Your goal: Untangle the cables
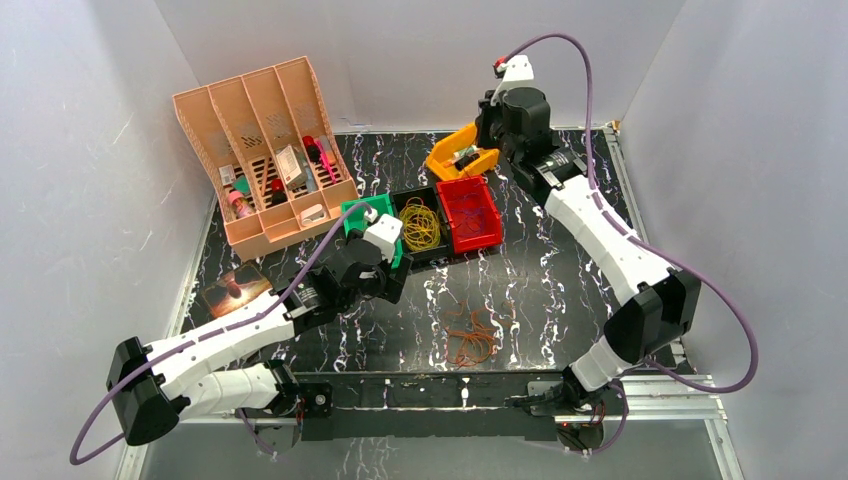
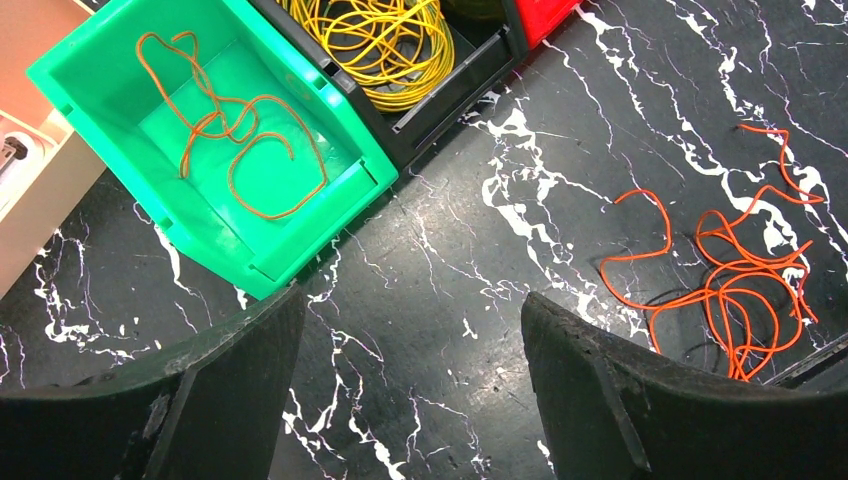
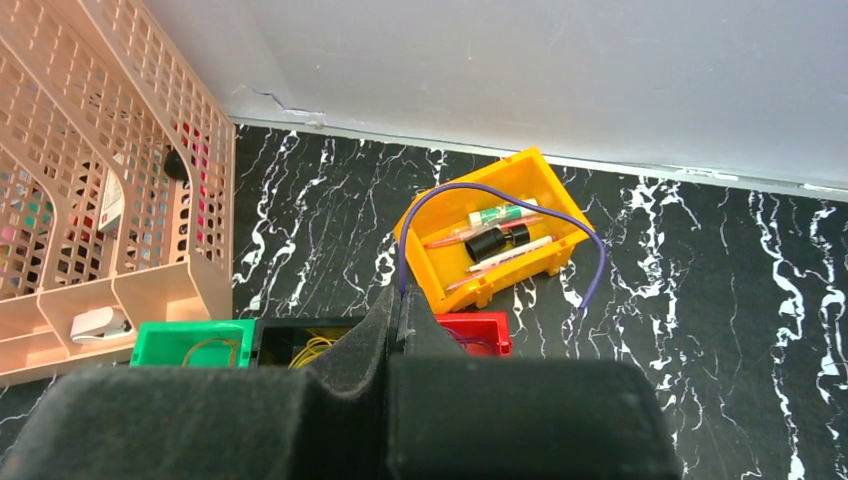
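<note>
White walls [image 1: 400,50] close in three sides of a black, white-veined tabletop [image 1: 560,290]. A loose tangle of orange cables [image 2: 740,290] lies on it near the front middle. In the left wrist view its lower end is cut off by a finger. The left hand [image 2: 412,320] hovers with jaws wide and nothing between them, and bare tabletop lies below. It hides the near corner of the green bin [image 2: 215,240], where one orange cable [image 2: 228,125] lies. Yellow cables [image 2: 385,45] fill the black bin [image 2: 450,90] beside it. What the red bin [image 1: 470,215] holds is hard to make out. The right hand [image 3: 398,300] is closed at the back, pinching one end of a thin purple wire [image 3: 500,190] above the yellow bin [image 3: 500,285]. In the right wrist view its own body blocks the near part of the bin row. The tabletop right of the tangle lies bare as far as the right arm.
</note>
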